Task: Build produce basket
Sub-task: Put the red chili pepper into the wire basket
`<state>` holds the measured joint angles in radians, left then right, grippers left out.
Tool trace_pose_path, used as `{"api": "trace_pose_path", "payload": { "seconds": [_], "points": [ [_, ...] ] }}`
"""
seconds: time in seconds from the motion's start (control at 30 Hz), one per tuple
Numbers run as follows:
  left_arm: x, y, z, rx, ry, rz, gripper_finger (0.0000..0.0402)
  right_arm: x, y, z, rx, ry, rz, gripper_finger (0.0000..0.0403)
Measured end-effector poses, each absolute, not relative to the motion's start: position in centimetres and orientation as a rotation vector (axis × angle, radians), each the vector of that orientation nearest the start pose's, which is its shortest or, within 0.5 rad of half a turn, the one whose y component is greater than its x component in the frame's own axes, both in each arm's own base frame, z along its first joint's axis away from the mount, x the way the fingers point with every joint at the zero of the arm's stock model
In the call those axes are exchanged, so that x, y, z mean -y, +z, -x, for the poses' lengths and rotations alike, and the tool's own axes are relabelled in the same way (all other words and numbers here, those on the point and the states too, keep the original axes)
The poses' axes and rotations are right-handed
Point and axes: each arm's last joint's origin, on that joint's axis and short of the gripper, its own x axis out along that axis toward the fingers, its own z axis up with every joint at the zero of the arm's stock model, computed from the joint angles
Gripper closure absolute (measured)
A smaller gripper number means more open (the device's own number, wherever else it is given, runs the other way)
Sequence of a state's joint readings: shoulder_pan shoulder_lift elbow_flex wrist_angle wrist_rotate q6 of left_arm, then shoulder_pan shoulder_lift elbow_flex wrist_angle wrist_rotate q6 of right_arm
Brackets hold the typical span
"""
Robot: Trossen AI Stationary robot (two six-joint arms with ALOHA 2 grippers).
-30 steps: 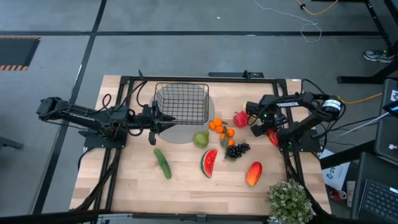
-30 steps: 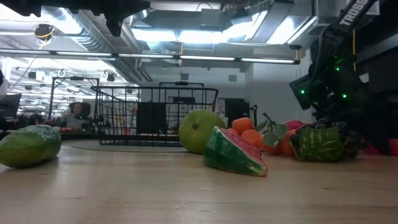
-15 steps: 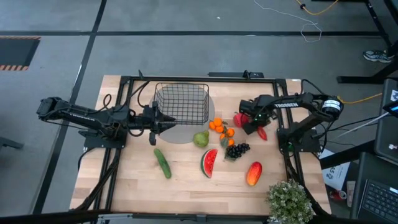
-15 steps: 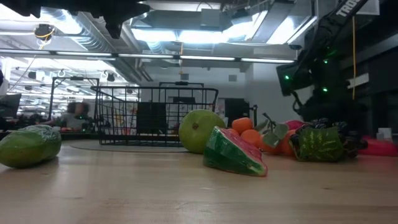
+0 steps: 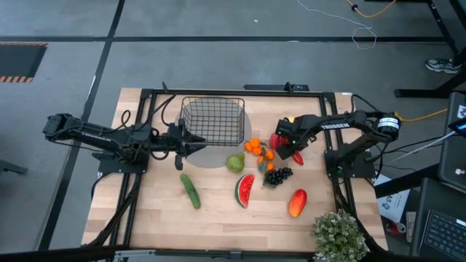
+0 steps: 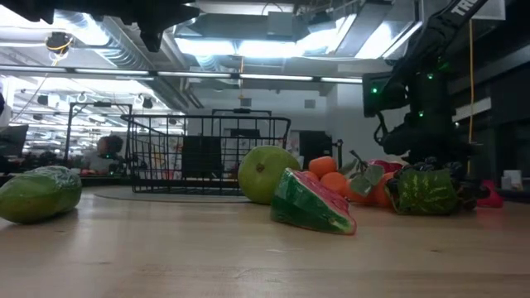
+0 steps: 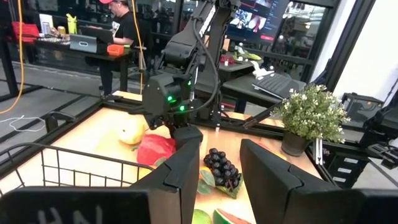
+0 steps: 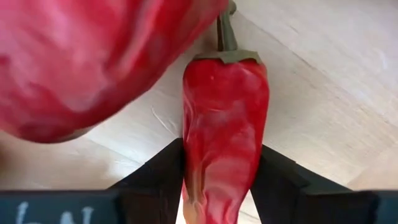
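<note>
My right gripper (image 8: 217, 180) has its jaws closed narrow on a red chili pepper (image 8: 224, 124), gripping it by both sides, stem pointing away from the wrist. A larger red fruit (image 8: 93, 56) sits just beside the pepper. From above, that gripper (image 5: 291, 149) hangs over the produce cluster, beside the oranges (image 5: 256, 149) and above the grapes (image 5: 277, 175). My left gripper (image 5: 191, 143) waits at the basket's (image 5: 212, 120) near-left corner, jaws parted with nothing between them. On the wooden bench (image 5: 218, 218) lie the cucumber (image 5: 190, 191), pear (image 5: 234, 162), watermelon slice (image 5: 245, 191) and mango (image 5: 297, 203). A potted plant (image 5: 338, 234) stands at the bench's corner.
</note>
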<state>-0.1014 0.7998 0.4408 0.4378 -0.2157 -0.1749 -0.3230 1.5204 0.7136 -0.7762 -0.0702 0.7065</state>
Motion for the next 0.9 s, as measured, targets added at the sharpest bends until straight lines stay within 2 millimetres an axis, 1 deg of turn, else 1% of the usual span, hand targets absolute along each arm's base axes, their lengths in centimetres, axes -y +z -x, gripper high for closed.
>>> {"api": "trace_pose_path", "payload": {
  "seconds": [0.33,0.43,0.63,0.7,0.77,0.9],
  "points": [
    [1.2,27.0,-18.2,0.083,0.107,0.188,0.0286,5.6,13.5,-21.2,-1.425,-0.790,-0.781,0.0242],
    [1.2,27.0,-18.2,0.083,0.107,0.188,0.0288,5.4,13.5,-21.3,-1.426,-0.788,-0.732,0.0246],
    [1.2,27.0,-18.2,0.083,0.107,0.188,0.0286,4.9,13.8,-21.6,-1.447,-0.736,-0.649,0.0301],
    [1.2,27.0,-18.2,0.084,0.107,0.188,0.0288,4.7,14.3,-21.9,-1.460,-0.729,-0.632,0.0312],
    [1.2,27.0,-18.2,0.084,0.107,0.188,0.0288,4.4,15.2,-22.5,-1.460,-0.703,-0.610,0.0312],
    [1.2,27.0,-18.2,0.084,0.107,0.188,0.0286,3.7,17.6,-23.3,-1.510,-0.699,-0.542,0.0313]
  ]
}}
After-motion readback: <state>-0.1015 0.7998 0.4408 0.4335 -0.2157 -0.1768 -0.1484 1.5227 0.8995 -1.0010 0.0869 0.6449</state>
